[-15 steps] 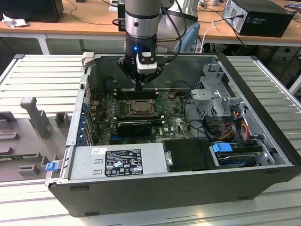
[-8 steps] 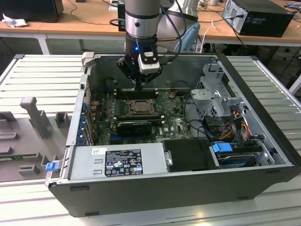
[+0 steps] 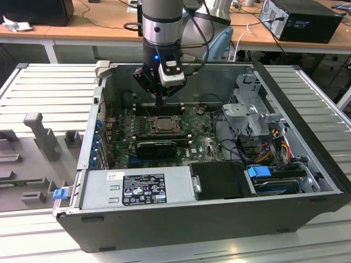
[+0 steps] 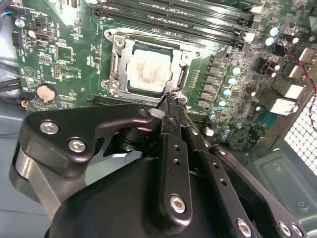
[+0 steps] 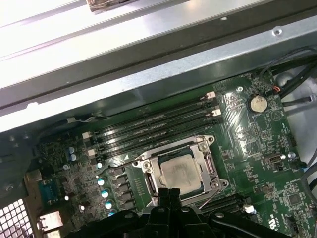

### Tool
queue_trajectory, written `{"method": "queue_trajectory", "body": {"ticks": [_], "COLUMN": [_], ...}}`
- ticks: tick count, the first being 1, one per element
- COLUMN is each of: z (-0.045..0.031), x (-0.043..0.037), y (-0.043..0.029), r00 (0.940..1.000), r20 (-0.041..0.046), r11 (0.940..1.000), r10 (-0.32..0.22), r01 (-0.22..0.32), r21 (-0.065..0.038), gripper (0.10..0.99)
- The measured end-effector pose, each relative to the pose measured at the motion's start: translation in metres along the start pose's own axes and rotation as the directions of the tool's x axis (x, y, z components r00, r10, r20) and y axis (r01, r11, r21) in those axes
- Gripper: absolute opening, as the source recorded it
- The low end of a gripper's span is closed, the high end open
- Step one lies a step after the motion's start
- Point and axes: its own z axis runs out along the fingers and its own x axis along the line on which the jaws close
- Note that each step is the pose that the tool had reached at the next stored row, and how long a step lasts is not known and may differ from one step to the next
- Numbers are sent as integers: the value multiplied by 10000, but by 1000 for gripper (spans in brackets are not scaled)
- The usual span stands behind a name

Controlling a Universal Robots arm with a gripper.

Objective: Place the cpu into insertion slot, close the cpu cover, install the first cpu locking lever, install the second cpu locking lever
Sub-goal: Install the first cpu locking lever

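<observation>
The jaws are pressed together with nothing seen between them, their tips held in the air above the insertion slot [image 3: 148, 125]. Below the tips the cpu [image 4: 147, 71] lies flat in that slot. The cpu cover [image 4: 117, 62] is down around it, and the chip's pale face shows through its opening. A thin wire lever [image 4: 184, 74] runs along the socket side nearest the tips; they do not touch it. Past the socket from the jaws lie the long black memory slots [image 5: 153, 126]. A row of capacitors [image 4: 229, 82] stands off one flank, and a coin battery [image 4: 46, 92] sits well apart on the other. Farther out, the computer case [image 3: 192, 227] walls all this in, resting on the slatted bench [image 3: 44, 87].
</observation>
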Motion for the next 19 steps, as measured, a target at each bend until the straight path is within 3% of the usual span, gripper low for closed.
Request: {"method": "queue_trajectory", "body": {"ticks": [5,11,19], "z": [11,17,21], "x": [0,5,154], "y": [0,-2,-48], "r00": [9957,9767,9755], "r20": [-22,-50,-3], "r11": [9957,9767,9755], "r10": [-929,-2145,-2201], "r01": [929,2145,2201], "r21": [9,14,-22], "gripper": [106,106,106]}}
